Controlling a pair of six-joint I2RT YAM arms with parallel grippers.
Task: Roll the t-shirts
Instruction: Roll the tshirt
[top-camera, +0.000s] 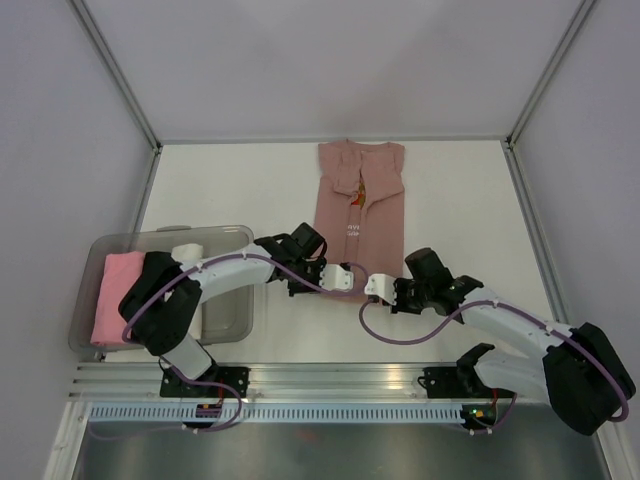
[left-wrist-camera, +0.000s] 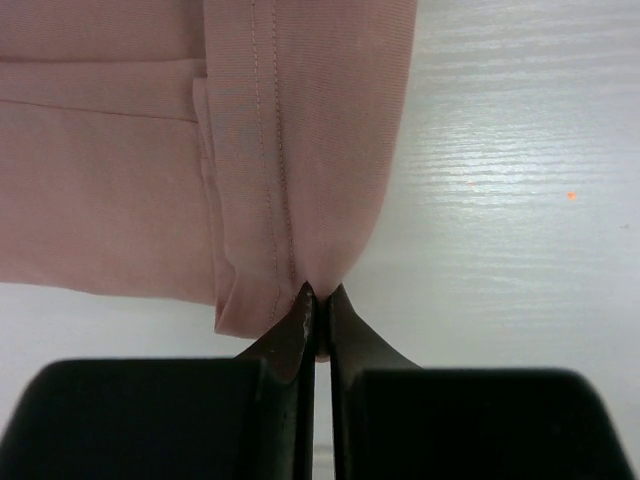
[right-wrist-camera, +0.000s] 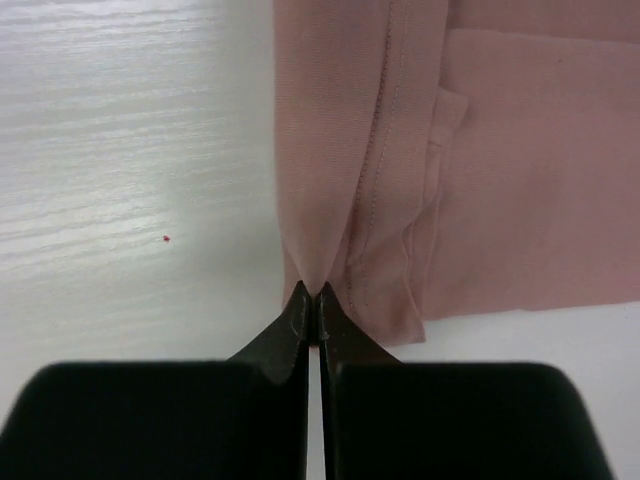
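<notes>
A dusty-rose t-shirt (top-camera: 360, 200) lies folded into a long strip on the white table, collar at the far end, with a small red-brown print on the chest. My left gripper (top-camera: 347, 283) is shut on a fold of its near hem, as the left wrist view shows (left-wrist-camera: 320, 292), with the cloth (left-wrist-camera: 120, 150) spreading up and left. My right gripper (top-camera: 373, 288) is shut on the hem close beside it (right-wrist-camera: 312, 292), with the cloth (right-wrist-camera: 500, 150) spreading up and right. Both grippers sit low at the table. A folded muted-pink bundle (top-camera: 118, 297) lies in the bin.
A clear plastic bin (top-camera: 170, 232) stands at the near left beside the left arm. Grey walls with metal posts close in the table on the left, far and right sides. An aluminium rail (top-camera: 330, 375) runs along the near edge.
</notes>
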